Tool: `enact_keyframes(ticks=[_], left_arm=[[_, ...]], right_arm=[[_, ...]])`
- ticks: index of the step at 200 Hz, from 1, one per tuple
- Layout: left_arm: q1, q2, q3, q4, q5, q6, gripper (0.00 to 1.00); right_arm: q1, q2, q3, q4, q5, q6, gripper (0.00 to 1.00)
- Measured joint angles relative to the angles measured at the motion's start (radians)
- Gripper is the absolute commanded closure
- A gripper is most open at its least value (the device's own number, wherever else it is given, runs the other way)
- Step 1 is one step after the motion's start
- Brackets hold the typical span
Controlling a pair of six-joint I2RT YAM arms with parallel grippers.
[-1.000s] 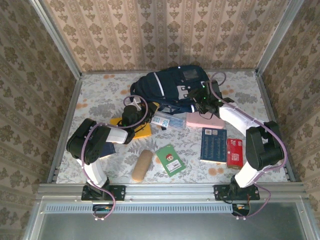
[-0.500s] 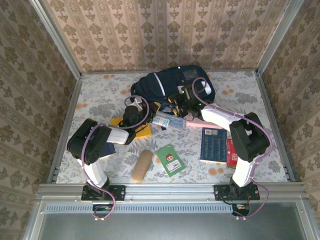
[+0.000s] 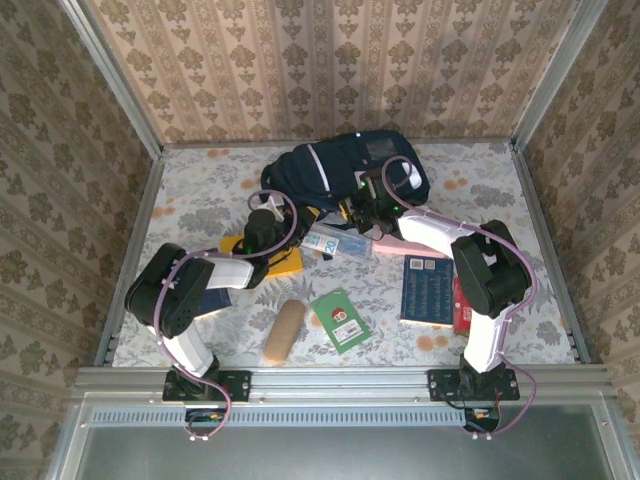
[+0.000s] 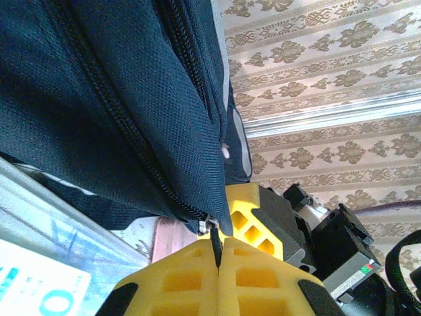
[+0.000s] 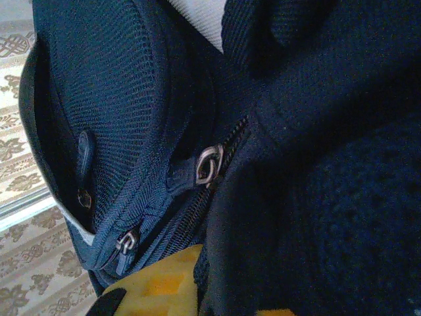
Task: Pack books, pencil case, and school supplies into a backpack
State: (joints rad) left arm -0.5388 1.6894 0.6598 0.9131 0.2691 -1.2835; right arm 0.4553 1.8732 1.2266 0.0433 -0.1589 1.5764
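- The left gripper (image 4: 219,247) has its fingers pressed together on a thin dark zip pull (image 4: 212,232) at the edge of the backpack (image 3: 345,165).
- The right gripper (image 5: 223,296) sits just beside it. A thick fold of backpack fabric fills the gap between its fingers, so it reads as clamped on that fold.
- Both grippers meet at the near edge of the backpack, which lies at the far middle of the table (image 3: 200,200).
- The rest lies loose on the table nearer the arms: the yellow book (image 3: 285,262), the navy book (image 3: 427,290), the green book (image 3: 340,318), the packet (image 3: 335,243), the pink box (image 3: 380,246), the roll (image 3: 284,330) and the red pack (image 3: 468,306).
- Judgement: the step in hand is opening the backpack, and packing has not begun.
- The next move calls for the left gripper to draw the pull along the zip line while the right holds the fabric taut against it.
- The pull is thin and could slip from the fingers, so a slow, steady draw suits it.
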Motion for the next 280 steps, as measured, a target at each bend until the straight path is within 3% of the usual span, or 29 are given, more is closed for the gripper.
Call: enact_keyframes(ticks=[61, 151, 216, 268, 280], left_arm=[[0.039, -0.069, -0.018, -0.084, 0.014, 0.118, 1.0], [0.139, -0.132, -0.047, -0.107, 0.032, 0.172, 1.0], [0.273, -0.15, -0.039, -0.074, -0.011, 0.189, 1.0], [0.251, -0.133, 0.026, -0.109, 0.015, 0.232, 1.0], [0.224, -0.133, 0.062, -0.162, 0.032, 0.269, 0.85]], right_arm=[[-0.01, -0.027, -0.077, 0.082, -0.032, 0.002, 1.0], [-0.061, -0.065, -0.133, 0.09, -0.1, -0.009, 1.0], [-0.191, -0.089, -0.194, 0.027, -0.138, -0.087, 1.0], [-0.213, -0.099, -0.208, 0.025, -0.182, -0.151, 1.0], [-0.214, -0.099, -0.206, 0.024, -0.19, -0.167, 1.0]])
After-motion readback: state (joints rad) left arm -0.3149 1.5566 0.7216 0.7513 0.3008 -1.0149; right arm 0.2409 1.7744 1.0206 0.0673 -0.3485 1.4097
